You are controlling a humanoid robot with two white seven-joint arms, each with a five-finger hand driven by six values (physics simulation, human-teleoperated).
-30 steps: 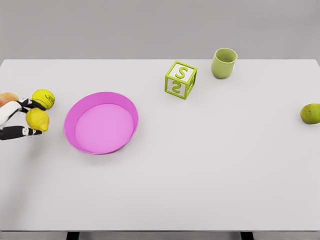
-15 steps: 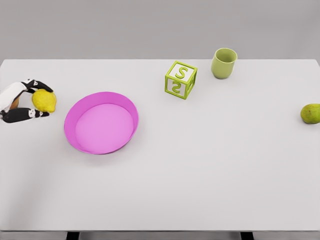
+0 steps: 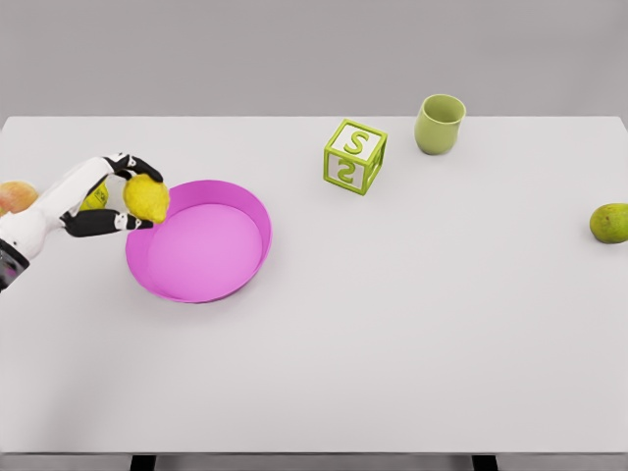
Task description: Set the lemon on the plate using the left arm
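**A:** While the left hand (image 3: 110, 194) stays clamped on the lemon (image 3: 145, 197), fingers over the top and thumb underneath, look where it has got to: right at the far-left rim of the pink plate (image 3: 245, 211)

**B:** Big change from a moment ago, when that fruit was well out to the left, clear of the plate. Now it overlaps the rim

**A:** So the carry is nearly done, I'd say. It looks held above the plate rather than resting in it, though from this head view I can't be sure of the height

**B:** Behind the wrist there's the yellow-green ball (image 3: 94, 196), partly hidden, and a peach (image 3: 14, 196) at the table's far left edge

**A:** Further out, the letter block (image 3: 354, 156) and green cup (image 3: 440, 124) sit well apart from the action, and a green fruit (image 3: 609, 223) is away at the right edge. No right arm in view

**B:** What's left, to my eye, is a little more travel toward the plate's middle, then release
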